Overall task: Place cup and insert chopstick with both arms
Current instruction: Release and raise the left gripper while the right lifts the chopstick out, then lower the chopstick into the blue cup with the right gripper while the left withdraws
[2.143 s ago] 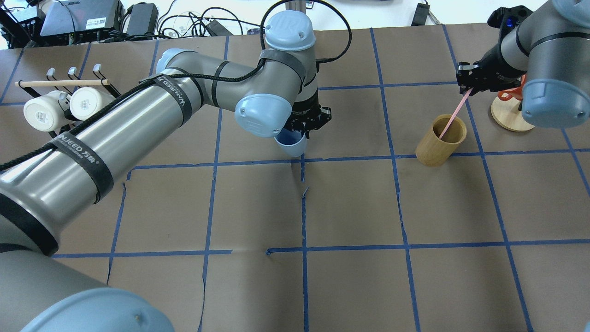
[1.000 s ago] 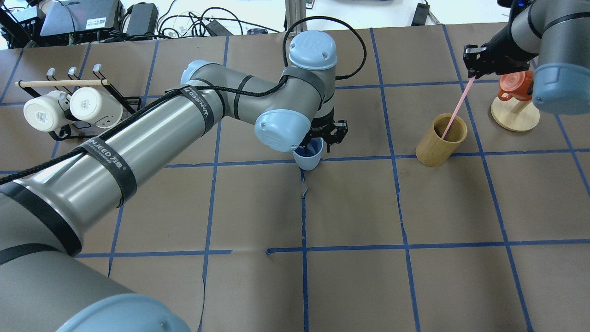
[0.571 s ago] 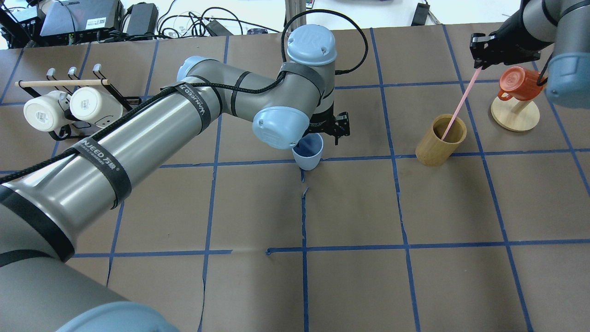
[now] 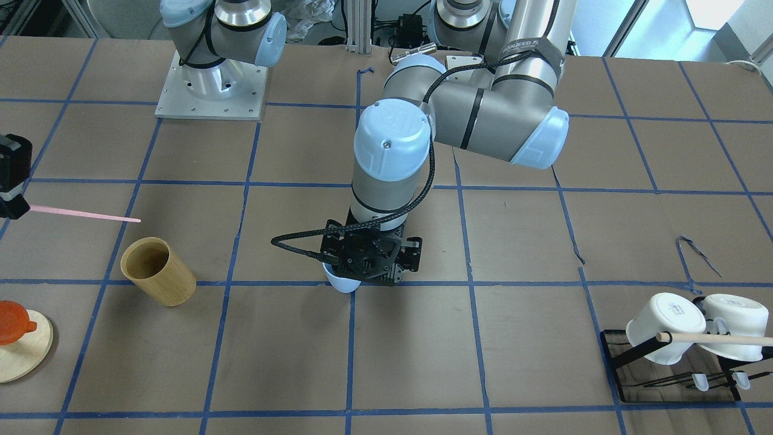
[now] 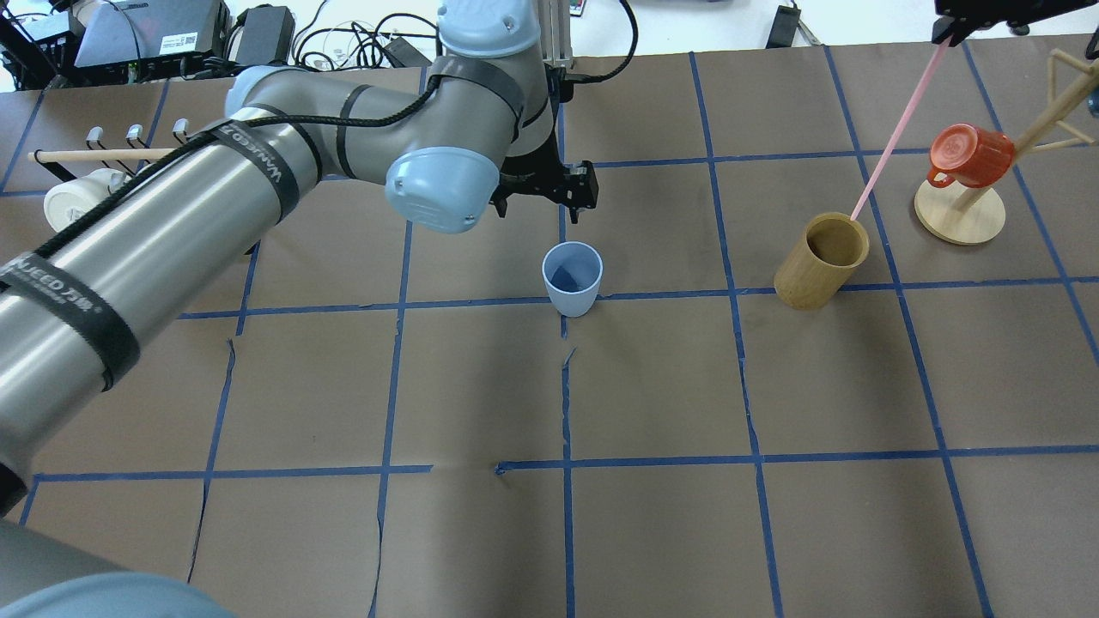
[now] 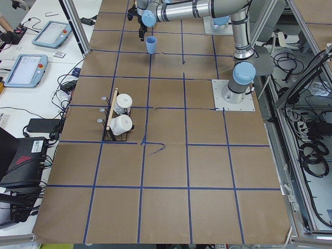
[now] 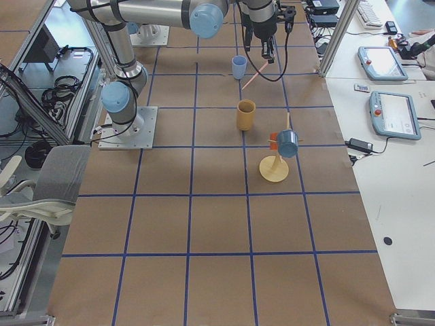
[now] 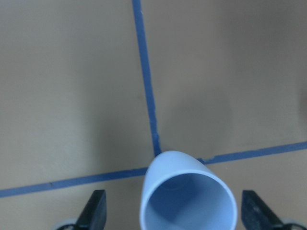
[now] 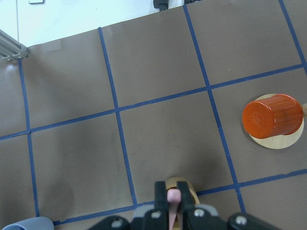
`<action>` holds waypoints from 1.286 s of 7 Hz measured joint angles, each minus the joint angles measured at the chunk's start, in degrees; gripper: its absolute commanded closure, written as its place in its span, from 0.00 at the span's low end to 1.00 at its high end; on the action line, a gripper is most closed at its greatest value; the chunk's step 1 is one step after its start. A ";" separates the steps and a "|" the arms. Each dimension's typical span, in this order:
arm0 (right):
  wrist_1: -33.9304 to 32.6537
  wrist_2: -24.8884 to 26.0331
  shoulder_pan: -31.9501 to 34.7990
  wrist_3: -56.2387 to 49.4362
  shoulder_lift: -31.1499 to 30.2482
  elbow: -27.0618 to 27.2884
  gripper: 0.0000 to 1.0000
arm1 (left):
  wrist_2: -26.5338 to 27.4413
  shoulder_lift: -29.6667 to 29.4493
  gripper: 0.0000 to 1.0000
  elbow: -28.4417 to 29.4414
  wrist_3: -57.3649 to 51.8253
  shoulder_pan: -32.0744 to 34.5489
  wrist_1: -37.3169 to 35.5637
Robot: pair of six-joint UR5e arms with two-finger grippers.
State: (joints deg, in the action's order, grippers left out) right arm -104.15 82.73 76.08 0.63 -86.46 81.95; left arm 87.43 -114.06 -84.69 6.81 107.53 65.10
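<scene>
The light blue cup [image 5: 573, 276] stands upright on the table at a blue tape crossing. My left gripper [image 5: 544, 190] is open and empty, above and just behind the cup. In the left wrist view the cup [image 8: 187, 196] sits between the spread fingers [image 8: 94, 213], apart from them. My right gripper [image 5: 946, 24] is shut on the top end of the pink chopstick [image 5: 897, 129]. The stick hangs slanted, its lower tip just above the tan wooden cylinder [image 5: 820, 262]. In the front view the chopstick [image 4: 84, 214] is clear of the cylinder [image 4: 158, 271].
An orange mug [image 5: 970, 156] hangs on a wooden stand [image 5: 957, 215] at the right, near the cylinder. A black rack with white mugs [image 4: 688, 329] and a wooden dowel stands at the table's left end.
My left gripper has let go of the cup, opened and risen away from it. My right gripper has lifted the chopstick up out of the tan cylinder.
</scene>
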 measured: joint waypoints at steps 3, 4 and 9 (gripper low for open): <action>-1.73 3.68 12.40 14.36 2.96 -0.74 0.97 | -2.40 5.99 0.00 -0.13 -3.55 -2.19 -0.22; -3.80 7.08 17.16 17.91 4.07 -0.57 0.97 | -6.08 8.28 0.00 -0.12 -3.96 -2.10 -1.12; -6.04 12.06 23.49 22.20 5.42 0.32 0.98 | -8.47 17.78 0.00 -10.10 -11.77 -4.84 -7.46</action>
State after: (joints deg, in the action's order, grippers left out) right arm -110.19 94.79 99.57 22.83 -81.04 82.27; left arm 78.96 -96.27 -94.79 -4.96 102.69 57.64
